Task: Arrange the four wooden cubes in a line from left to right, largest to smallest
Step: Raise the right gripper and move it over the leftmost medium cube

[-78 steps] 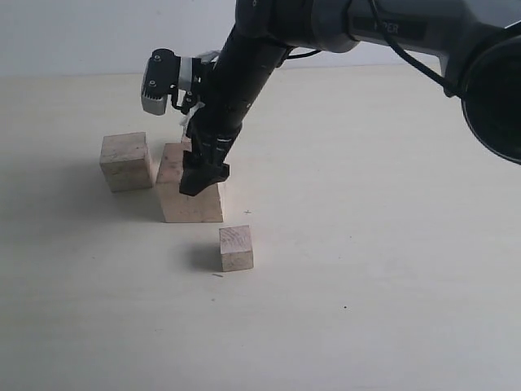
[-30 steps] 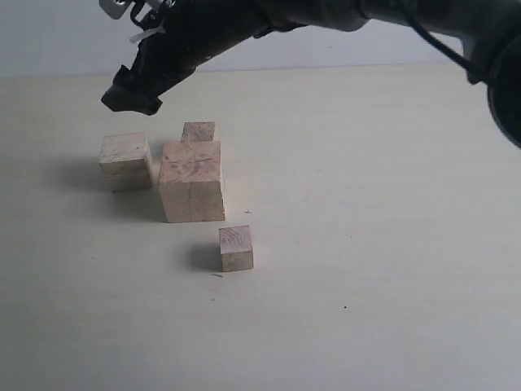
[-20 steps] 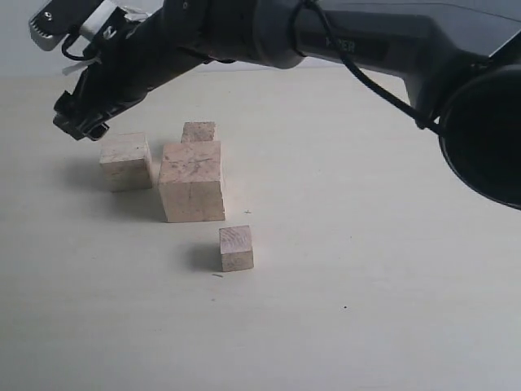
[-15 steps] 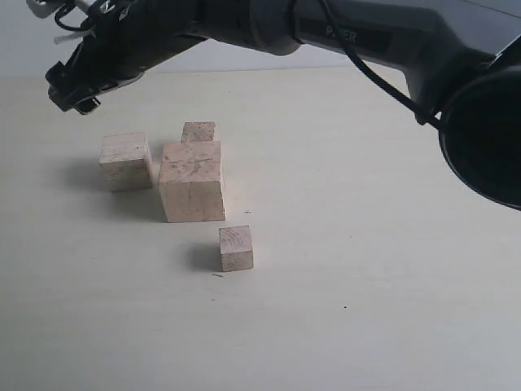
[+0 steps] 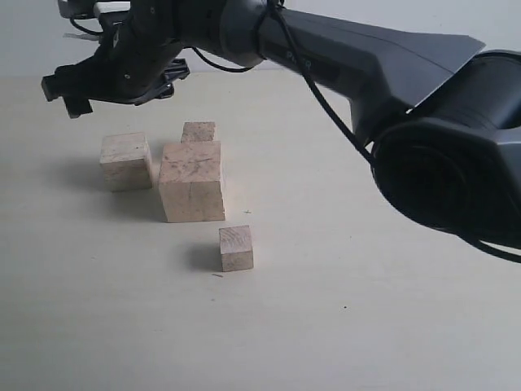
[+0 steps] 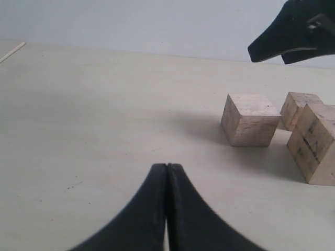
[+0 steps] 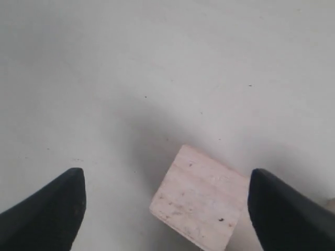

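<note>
Four wooden cubes sit on the pale table. The largest cube (image 5: 192,181) stands in the middle of the group, with a mid-sized cube (image 5: 126,161) to its left. A small cube (image 5: 199,131) is partly hidden behind the largest, and another small cube (image 5: 236,248) stands apart in front. My right gripper (image 5: 67,94) hovers open above and just left of the mid-sized cube (image 7: 201,204), holding nothing, with that cube low between its fingers (image 7: 166,177). My left gripper (image 6: 166,167) is shut and empty, high over the table and well short of the mid-sized cube (image 6: 250,119).
The right arm (image 5: 342,57) stretches from the right side across and above the cubes. Its dark fingertips (image 6: 293,31) show above the cubes in the left wrist view. Bare tabletop (image 5: 366,285) lies to the right of and in front of the group.
The right gripper has lifted off the largest cube and swung up and left, ending above the mid-sized cube. None of the cubes has moved.
</note>
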